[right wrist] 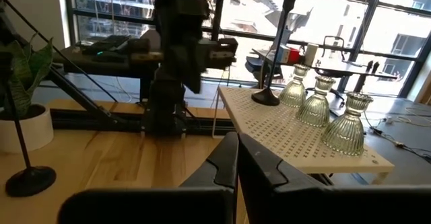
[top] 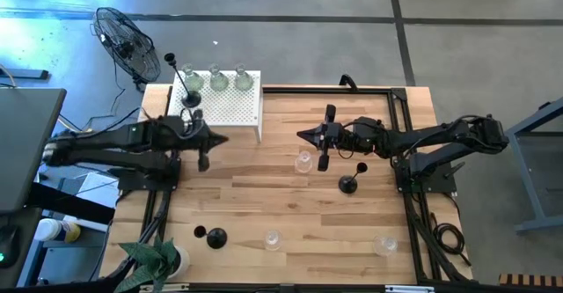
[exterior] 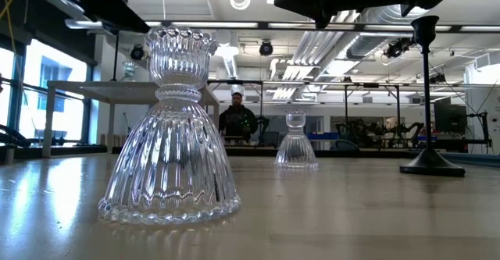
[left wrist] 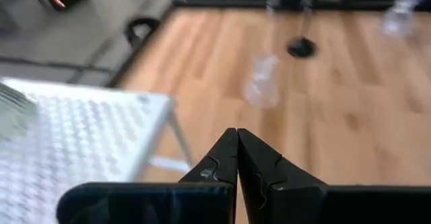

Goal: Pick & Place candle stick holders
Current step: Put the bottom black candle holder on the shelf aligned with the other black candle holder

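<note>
A: Left hand (top: 220, 140): closed, holding nothing, hovering just beside the near edge of the white perforated stand (top: 230, 110). Right hand (top: 303, 135): closed, empty, mid-worktop, near a clear glass holder (top: 304, 162).

B: Stock on the stand?

A: Three clear glass holders (top: 217, 79) in a row along its far side, plus one tall black holder (top: 181, 86) at its left end. All upright.

B: And loose on the worktop (top: 281, 205)?

A: One tall black holder (top: 349, 180) right of centre. Another tall black holder (top: 211, 236) at the front left. Clear glass, one front centre (top: 272, 239), one front right (top: 384, 245). Also the one by my right hand.

B: Step in hand?

A: I judge it the approach to the next pick; both hands are empty. Which piece, I cannot say for certain; the glass one by the right hand is nearest.

B: Handling note?

A: Open the fingers before descending. Take the ribbed glass at its narrow waist, not the flared skirt. Lift straight up, so it does not tip. Keep the two arms well apart while crossing to the stand, and set down in a free spot clear of the row
</note>
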Motion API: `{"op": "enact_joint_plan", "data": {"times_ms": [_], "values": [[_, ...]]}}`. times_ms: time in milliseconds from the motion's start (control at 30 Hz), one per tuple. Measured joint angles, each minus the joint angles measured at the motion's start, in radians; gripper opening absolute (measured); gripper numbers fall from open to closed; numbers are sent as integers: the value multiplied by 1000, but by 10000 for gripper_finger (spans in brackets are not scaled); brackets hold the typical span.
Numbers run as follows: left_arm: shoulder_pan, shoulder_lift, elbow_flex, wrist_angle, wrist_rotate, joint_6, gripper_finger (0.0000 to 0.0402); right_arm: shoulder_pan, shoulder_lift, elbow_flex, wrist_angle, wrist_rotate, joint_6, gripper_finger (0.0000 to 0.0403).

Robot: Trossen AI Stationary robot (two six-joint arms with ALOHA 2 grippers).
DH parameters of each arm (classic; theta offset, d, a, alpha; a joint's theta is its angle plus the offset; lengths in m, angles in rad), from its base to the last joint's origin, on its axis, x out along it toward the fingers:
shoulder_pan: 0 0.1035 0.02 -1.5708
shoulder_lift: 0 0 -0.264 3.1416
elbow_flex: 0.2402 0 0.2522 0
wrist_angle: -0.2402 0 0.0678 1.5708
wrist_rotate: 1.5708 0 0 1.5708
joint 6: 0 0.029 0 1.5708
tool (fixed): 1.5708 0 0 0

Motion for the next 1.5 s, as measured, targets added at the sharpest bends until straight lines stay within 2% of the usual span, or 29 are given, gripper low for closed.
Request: {"op": "enact_joint_plan", "data": {"times_ms": [167, 333, 500, 667, 867, 1067, 1300, 1500], "values": [[-206, 0, 97, -230, -128, -184, 1, 0, 0, 0, -2, 0, 0, 1], [-385, 26, 143, -404, -194, -395, 1, 0, 0, 0, -2, 0, 0, 1], [-537, 60, 149, -555, -211, -582, 1, 0, 0, 0, -3, 0, 0, 1], [-675, 87, 149, -711, -135, -796, 0, 0, 0, 0, -14, 0, 2, 2], [-891, 110, 149, -609, -82, -867, 1, 0, 0, 0, -15, 0, 2, 1], [-1073, 187, 149, -419, -103, -894, 15, 0, 0, 0, -15, 0, 1, 1], [-1156, 297, 150, -357, -285, -954, 115, 0, 0, 0, -10, 0, 1, 1], [-1156, 368, 149, -281, -302, -934, 191, 0, 0, 0, -7, 0, -3, 1]]}}
